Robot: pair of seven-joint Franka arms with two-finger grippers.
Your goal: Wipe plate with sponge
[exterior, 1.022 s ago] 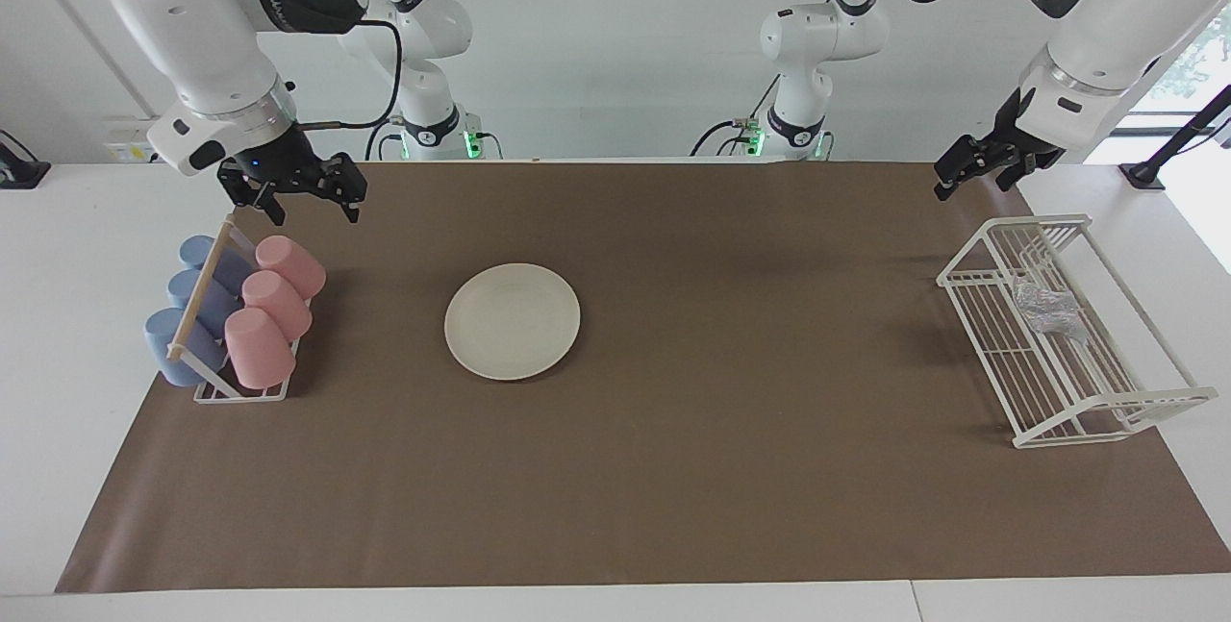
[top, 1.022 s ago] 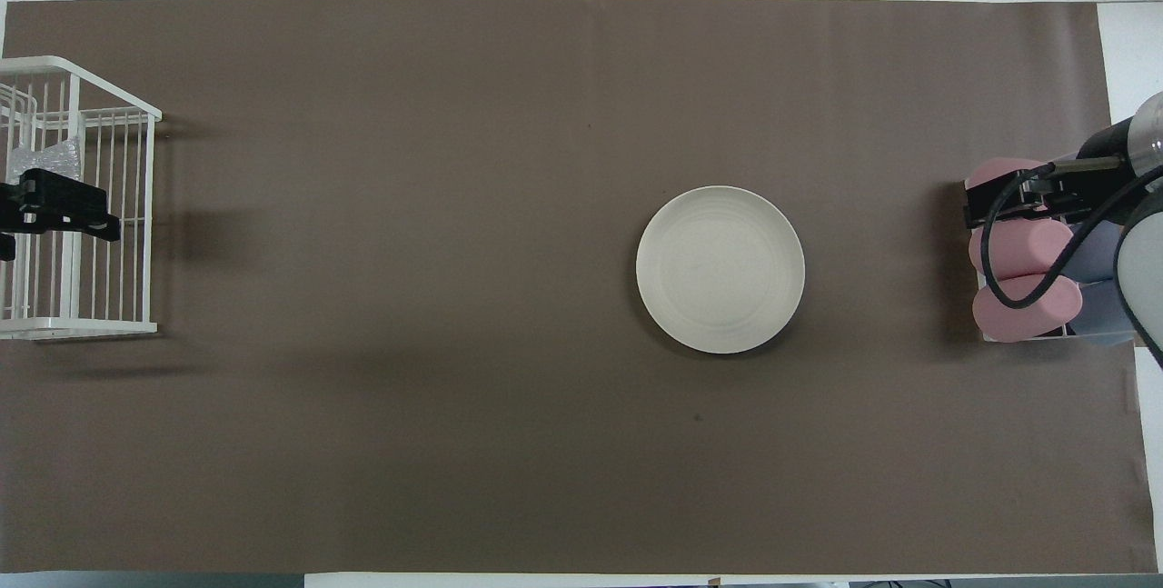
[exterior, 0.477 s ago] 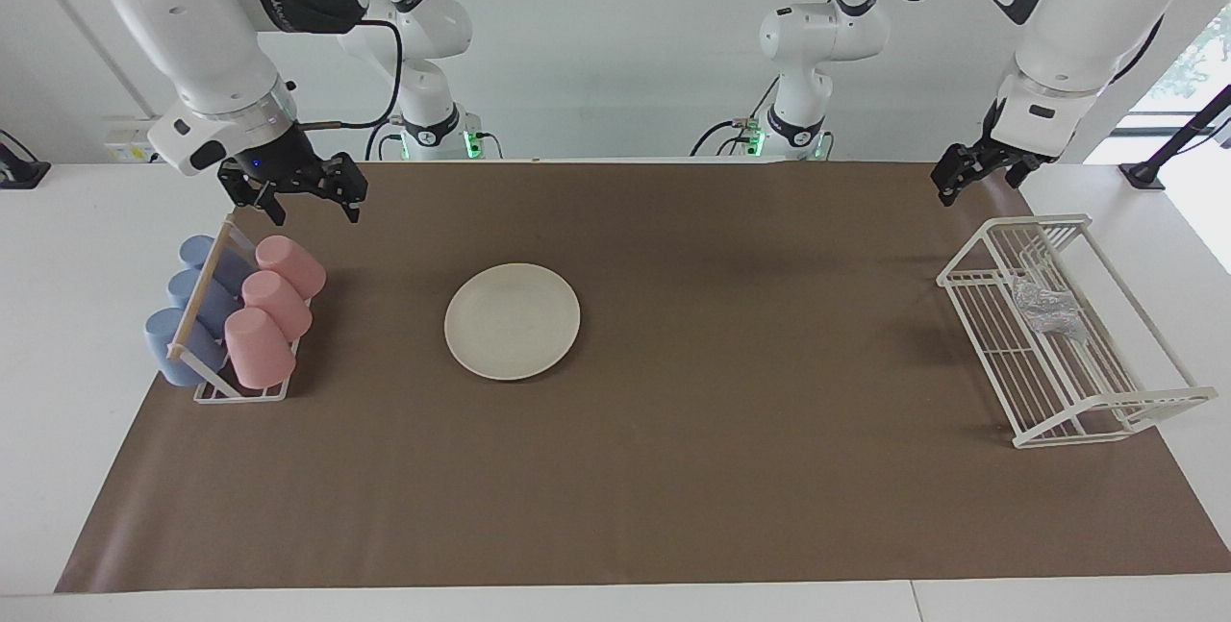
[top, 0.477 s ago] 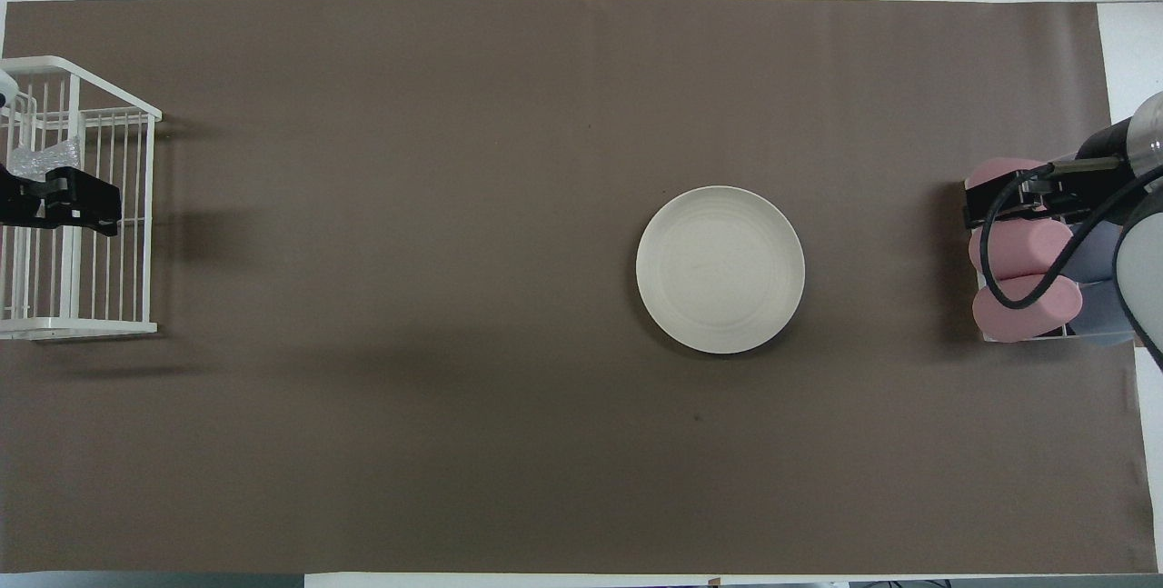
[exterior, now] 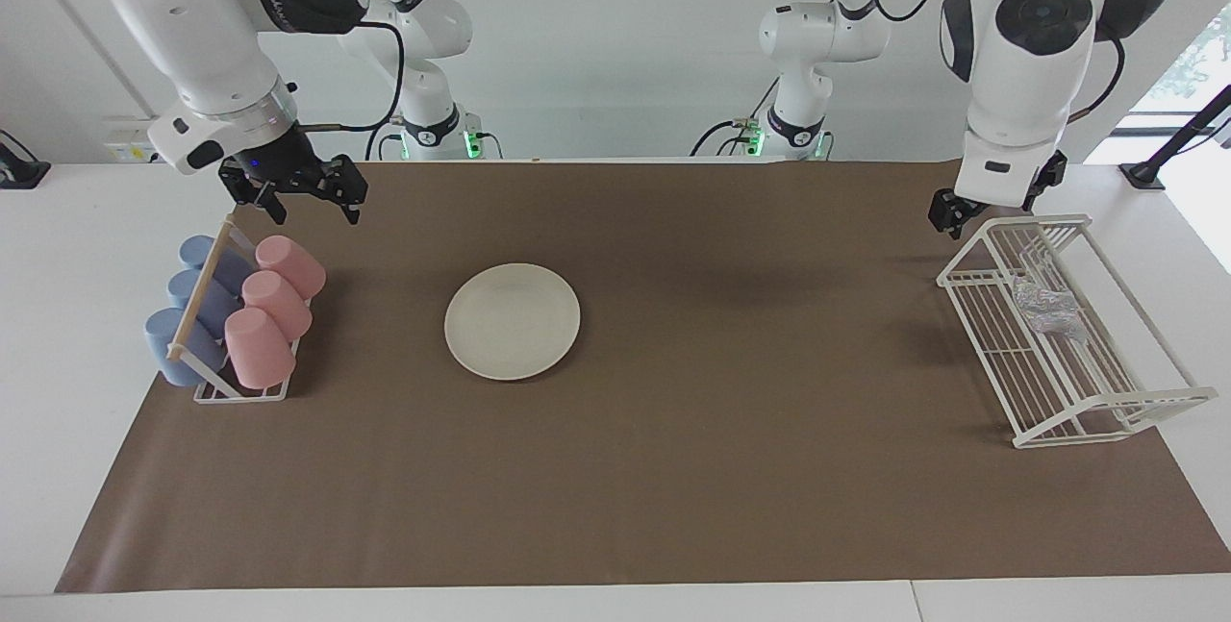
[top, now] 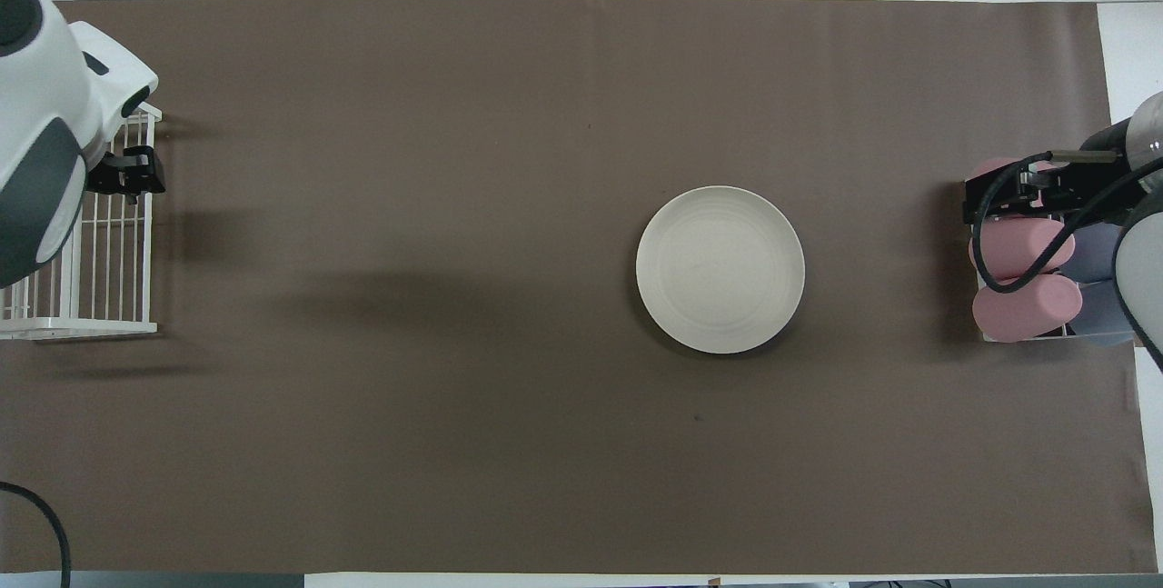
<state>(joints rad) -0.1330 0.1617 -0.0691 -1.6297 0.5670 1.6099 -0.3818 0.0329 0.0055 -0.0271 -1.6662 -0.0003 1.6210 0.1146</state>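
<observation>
We see the plate mid-frame, sponge in the rack; right pincer wide, left pincer probably wide too.

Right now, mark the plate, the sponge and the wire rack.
plate (exterior: 512, 321), facing view, centre of its flat top.
sponge (exterior: 1046, 307), facing view, middle of the grey wad lying in the rack.
wire rack (exterior: 1111, 402), facing view, white rail at its end farthest from the robots.

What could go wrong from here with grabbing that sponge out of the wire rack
The sponge lies inside the white wire rack, so the left gripper, now above the rack's corner, could knock its rails or drag it. The wad is small and wrinkly; open fingers may catch the rack's wires. The right gripper waits open over the cup rack, clear of the plate.
</observation>
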